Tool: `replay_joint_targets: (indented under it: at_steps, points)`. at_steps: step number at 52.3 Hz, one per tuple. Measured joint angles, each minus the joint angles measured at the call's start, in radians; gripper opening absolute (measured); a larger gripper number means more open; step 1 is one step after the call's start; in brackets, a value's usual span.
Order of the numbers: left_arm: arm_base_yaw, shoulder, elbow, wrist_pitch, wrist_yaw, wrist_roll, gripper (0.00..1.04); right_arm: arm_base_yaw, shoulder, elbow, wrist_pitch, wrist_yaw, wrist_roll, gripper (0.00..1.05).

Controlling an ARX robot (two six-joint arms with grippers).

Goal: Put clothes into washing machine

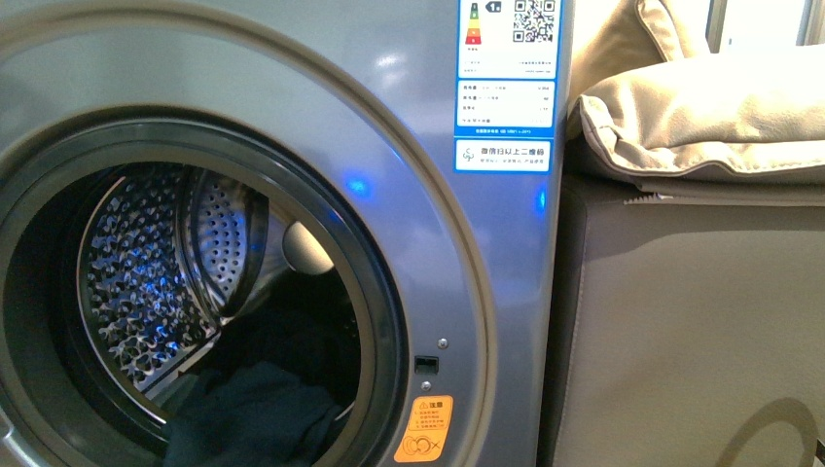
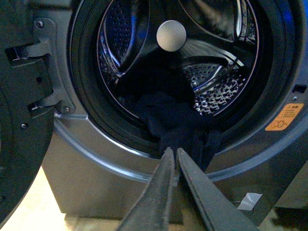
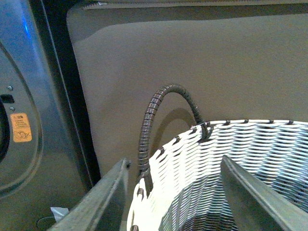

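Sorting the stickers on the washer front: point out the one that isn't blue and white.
The orange warning sticker, low beside the porthole rim of the washing machine. The energy labels at the upper right are blue and white.

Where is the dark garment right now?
The clothes lie in the bottom front of the washing machine drum, low in the front view, one edge draping over the door seal just beyond the left gripper.

A beige-grey sofa side [image 1: 691,331] fills the right of the front view, with a cream cushion [image 1: 710,117] lying on top of it. A white woven basket [image 3: 231,163] with a dark wrapped handle [image 3: 159,115] stands near the sofa. The pale floor [image 2: 29,216] shows low in the left wrist view.
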Motion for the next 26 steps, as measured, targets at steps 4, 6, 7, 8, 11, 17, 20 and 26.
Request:
replay_joint_targets:
  at_steps: [4, 6, 7, 8, 11, 17, 20, 26]
  points:
    - [0.0, 0.0, 0.0, 0.0, 0.0, 0.0, 0.28, 0.0, 0.0, 0.0, 0.0, 0.0, 0.0, 0.74]
    - [0.0, 0.0, 0.0, 0.0, 0.0, 0.0, 0.37, 0.0, 0.0, 0.0, 0.0, 0.0, 0.0, 0.84]
    - [0.0, 0.0, 0.0, 0.0, 0.0, 0.0, 0.43, 0.0, 0.0, 0.0, 0.0, 0.0, 0.0, 0.9]
    - [0.0, 0.0, 0.0, 0.0, 0.0, 0.0, 0.48, 0.0, 0.0, 0.0, 0.0, 0.0, 0.0, 0.93]
    - [0.0, 0.0, 0.0, 0.0, 0.0, 0.0, 0.57, 0.0, 0.0, 0.0, 0.0, 0.0, 0.001, 0.99]
    - [0.0, 0.0, 0.0, 0.0, 0.0, 0.0, 0.82, 0.0, 0.0, 0.0, 0.0, 0.0, 0.001, 0.97]
    - [0.0, 0.0, 0.0, 0.0, 0.0, 0.0, 0.96, 0.0, 0.0, 0.0, 0.0, 0.0, 0.001, 0.97]
    - [0.0, 0.0, 0.0, 0.0, 0.0, 0.001, 0.98, 0.0, 0.0, 0.0, 0.0, 0.0, 0.001, 0.97]
